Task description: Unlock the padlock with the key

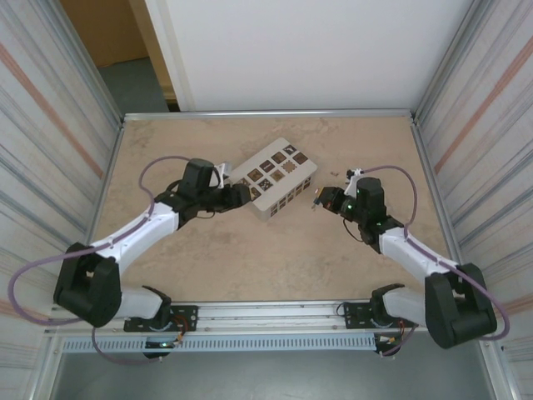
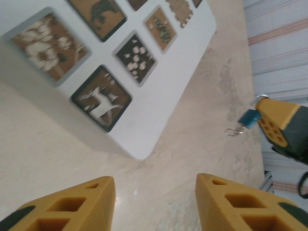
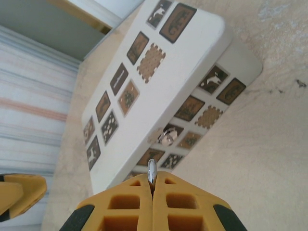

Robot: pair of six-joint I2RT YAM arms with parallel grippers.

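The right gripper (image 3: 153,182) has its pads pressed together on the padlock (image 2: 250,118), carrying it just to the right of the white box (image 1: 273,177), probably so the lock is steadied and offered toward the other arm. The left gripper (image 2: 155,187) hovers by the box's near corner, fingers spread with nothing between them. The padlock is tiny: a blue body with thin silvery metal dangling from it (shackle or key ring, too small to tell)

No legible text, brand, number or sign anywhere, white box (image 1: 273,177) bearing only pictorial dark squares
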